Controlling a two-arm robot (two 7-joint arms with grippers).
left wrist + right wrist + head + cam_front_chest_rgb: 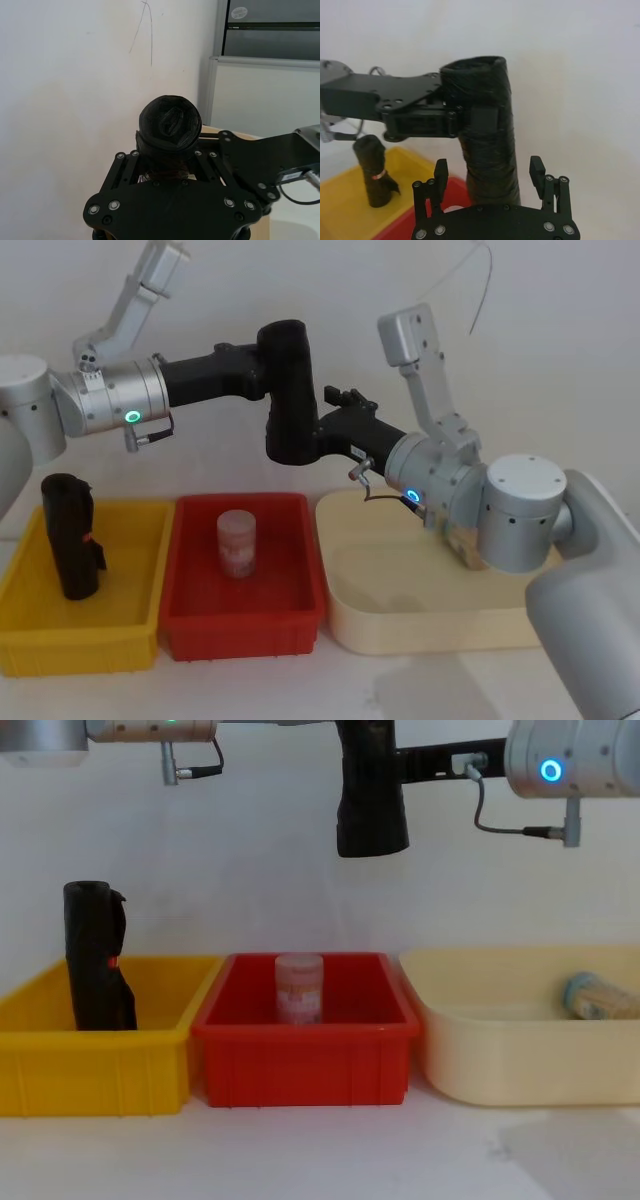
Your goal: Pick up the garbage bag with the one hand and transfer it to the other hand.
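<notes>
My left hand (pixel 465 119) is clamped across the upper part of the garbage bag (pixel 290 390), holding it in the air at the upper middle of the head view, well above the red bin (pixel 305 1025) on the desk. The bag's long axis stands upright, and its lower end hangs free beneath that grip. My right hand (pixel 488 172) reaches in from the right of the frame, just below the left one. Its fingers (pixel 441 172) are apart, still short of the bag's lower half, to the right of it. The bag still lies ahead of them, square to its upright axis, so I judge the handover needs my right hand to move further in and close there before my left lets go.
</notes>
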